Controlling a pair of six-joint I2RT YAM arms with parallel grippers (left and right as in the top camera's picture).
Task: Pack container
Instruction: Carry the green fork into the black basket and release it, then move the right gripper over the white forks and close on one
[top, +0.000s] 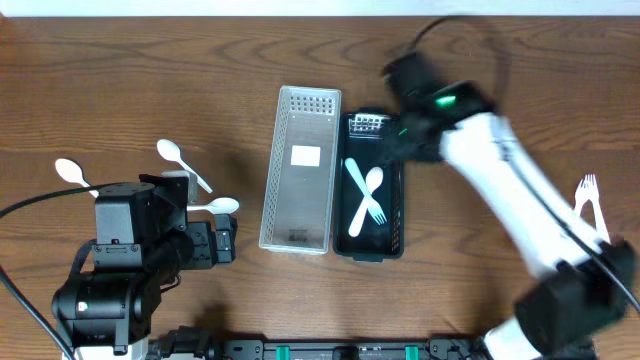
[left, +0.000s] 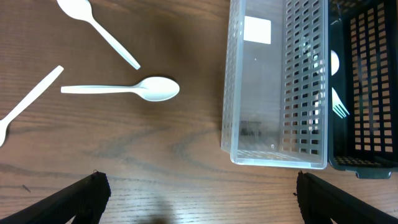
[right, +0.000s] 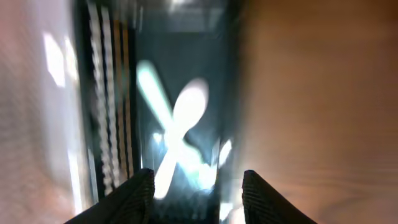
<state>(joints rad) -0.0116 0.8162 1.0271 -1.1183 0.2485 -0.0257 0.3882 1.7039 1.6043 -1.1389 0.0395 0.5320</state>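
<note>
A: Where's the R arm?
B: It reaches from the near-right corner of the table (top: 120, 80) diagonally to the black basket (top: 368, 254). The right gripper (top: 398, 148) hangs over the basket's far end. The wrist view is blurred, but its fingers (right: 127, 199) stand apart w/ nothing between them, so the claw's open.
A: And the cutlery?
B: Crossed white cutlery (top: 365, 198), a fork and a spoon, lies in an X on the black basket's floor. The clear basket (top: 300, 170) sits right alongside on the left. Can't tell if the walls touch.
A: L arm?
B: It's folded up at the near-left. The left gripper (top: 228, 240) points toward the clear basket, and its fingers (left: 81, 199) are spread wide and empty.
A: Anything loose?
B: The nearest spoon (top: 215, 206) lies on the table just beside the L claw. A second spoon (top: 181, 160) and a third spoon (top: 72, 172) lie farther left. Two white forks lie near the table's right edge, next to the R arm.
</note>
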